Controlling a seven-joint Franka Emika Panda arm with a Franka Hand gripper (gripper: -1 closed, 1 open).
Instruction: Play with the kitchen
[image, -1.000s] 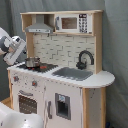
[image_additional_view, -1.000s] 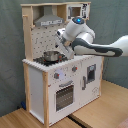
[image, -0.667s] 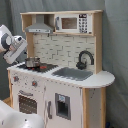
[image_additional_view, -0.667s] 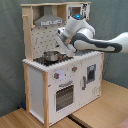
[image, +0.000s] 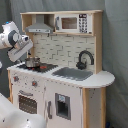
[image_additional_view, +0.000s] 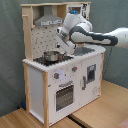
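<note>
- Shifted sideways since a second ago, the gripper (image: 25, 51) now hangs just as high above the small metal pot (image_additional_view: 50, 56) on the stovetop.
- The toy kitchen (image_additional_view: 65, 75) stands on a wooden tabletop (image_additional_view: 107, 107) against a grey curtain.
- The fingers are apart.

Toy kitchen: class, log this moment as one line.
kitchen | pot on stove | hand above pot | holding nothing visible
</note>
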